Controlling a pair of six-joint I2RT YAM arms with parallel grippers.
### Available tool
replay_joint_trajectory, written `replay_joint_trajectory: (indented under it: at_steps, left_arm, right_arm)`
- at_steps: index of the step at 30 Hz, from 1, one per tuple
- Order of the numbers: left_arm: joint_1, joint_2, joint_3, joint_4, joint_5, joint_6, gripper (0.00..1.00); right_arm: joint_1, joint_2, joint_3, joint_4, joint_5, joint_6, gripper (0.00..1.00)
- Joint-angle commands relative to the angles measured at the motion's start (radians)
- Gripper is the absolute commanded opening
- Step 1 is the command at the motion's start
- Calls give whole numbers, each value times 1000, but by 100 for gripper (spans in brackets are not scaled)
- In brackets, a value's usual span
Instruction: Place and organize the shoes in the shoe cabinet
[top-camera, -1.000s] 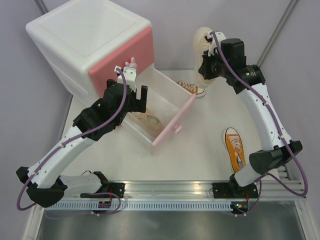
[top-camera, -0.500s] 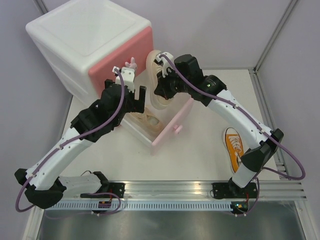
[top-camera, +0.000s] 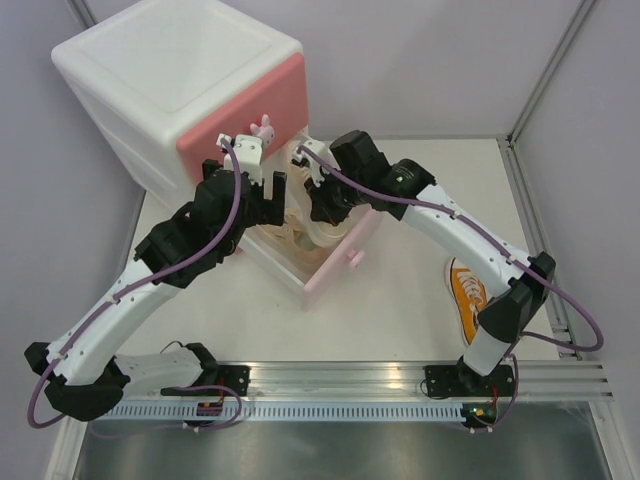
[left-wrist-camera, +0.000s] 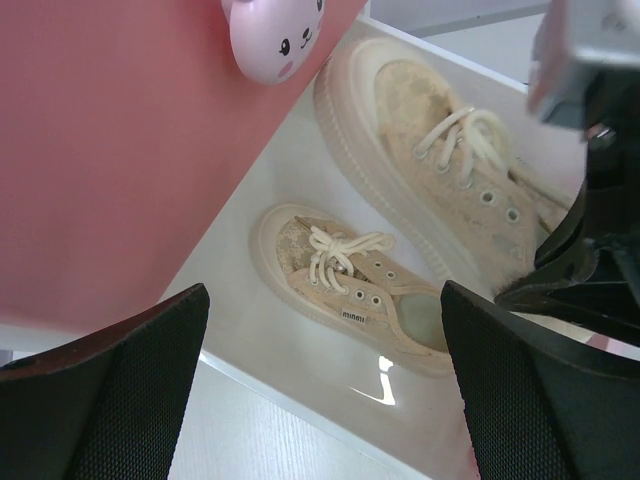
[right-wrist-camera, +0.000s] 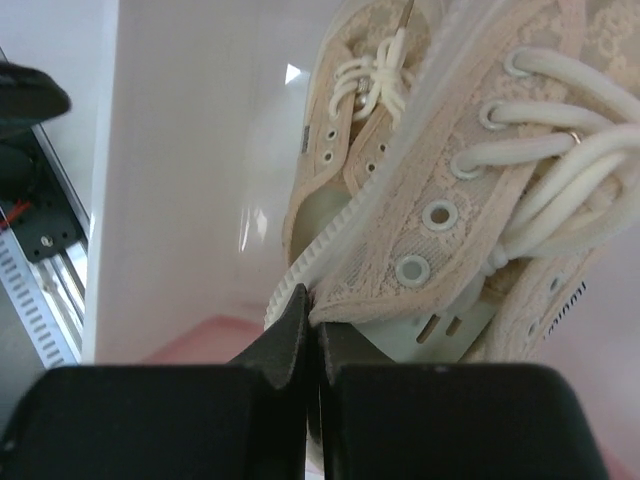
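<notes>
Wrist cams give me more than the top cam here. R wrist view: the right gripper (right-wrist-camera: 318, 345) is pinched tight on the heel collar of the held cream shoe (right-wrist-camera: 470, 190). That shoe sits over the white floor of the drawer (right-wrist-camera: 170, 150) and overlaps the second cream shoe (right-wrist-camera: 335, 120), which lies flat in the drawer. Can't tell if the two touch.

L wrist view: the left arm's fingers (left-wrist-camera: 110, 400) are spread wide w/ nothing between them. The bunny knob (left-wrist-camera: 275, 35) on the upper pink front shows a printed face. Only this view lets me read the small dark side tag on the lying shoe: approx "minimi", not 100% sure. A dark print near the held shoe's sole in the R wrist view is too small to read.

Top cam alone shows the shoe cabinet (top-camera: 170, 70) at far left w/ its lower drawer pulled out. The left gripper (top-camera: 272, 190) hangs over the drawer's left end, close to the right one. One orange shoe (top-camera: 465, 290) lies on the table (top-camera: 400, 310), well apart to the right, partly behind the R arm.
</notes>
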Motion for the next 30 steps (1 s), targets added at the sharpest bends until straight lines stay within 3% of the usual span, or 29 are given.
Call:
replay_joint_trajectory:
  at_steps: [1, 19, 30]
  left_arm:
    - [-3, -2, 1, 16, -14, 22, 100]
    - [-1, 13, 10, -9, -18, 16, 100]
    - [-3, 18, 13, -25, -13, 20, 100]
  right_arm:
    - [22, 39, 96, -56, -25, -137, 1]
    - [25, 116, 140, -39, 253, -318, 1]
    - [22, 174, 36, 49, 317, -346, 1]
